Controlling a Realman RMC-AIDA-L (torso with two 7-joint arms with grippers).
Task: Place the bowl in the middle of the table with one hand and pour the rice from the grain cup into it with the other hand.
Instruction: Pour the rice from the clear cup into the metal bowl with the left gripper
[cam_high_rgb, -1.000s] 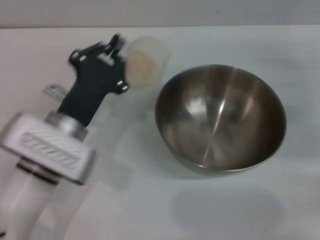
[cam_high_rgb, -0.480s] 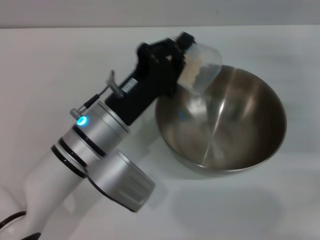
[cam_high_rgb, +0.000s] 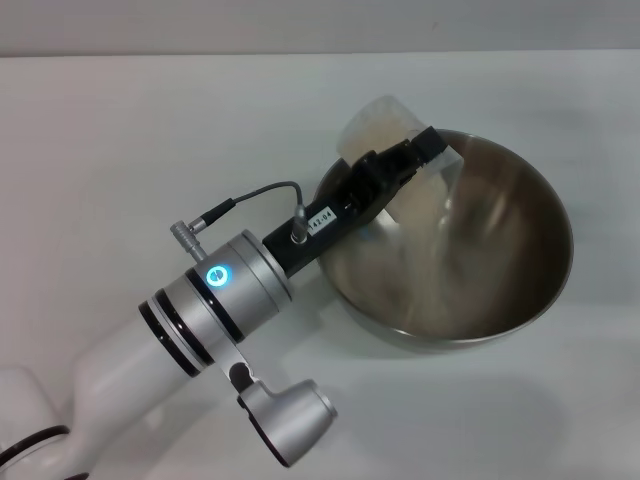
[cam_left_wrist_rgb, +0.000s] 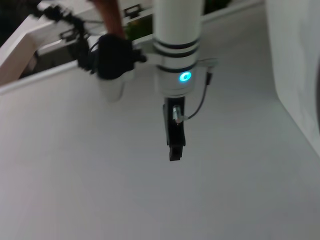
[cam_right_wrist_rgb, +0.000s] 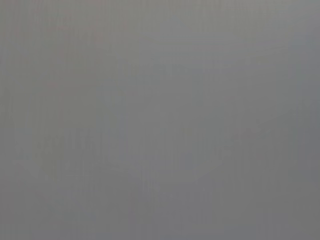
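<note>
The steel bowl stands on the white table, right of centre in the head view. My left gripper is shut on the translucent grain cup and holds it tipped over the bowl's left rim, mouth down towards the inside. A pale blur of rice runs from the cup down the bowl's inner wall. The right arm is out of the head view. A white arm with a black gripper hangs far off in the left wrist view. The right wrist view is plain grey.
The left forearm, with a cyan light, stretches from the lower left up to the bowl. Bare white tabletop lies left of and in front of the bowl. The table's far edge runs along the top.
My left arm has swung right and rolled its wrist. The cup went from beside the bowl to tipped over its rim. Rice now streams into the bowl.
</note>
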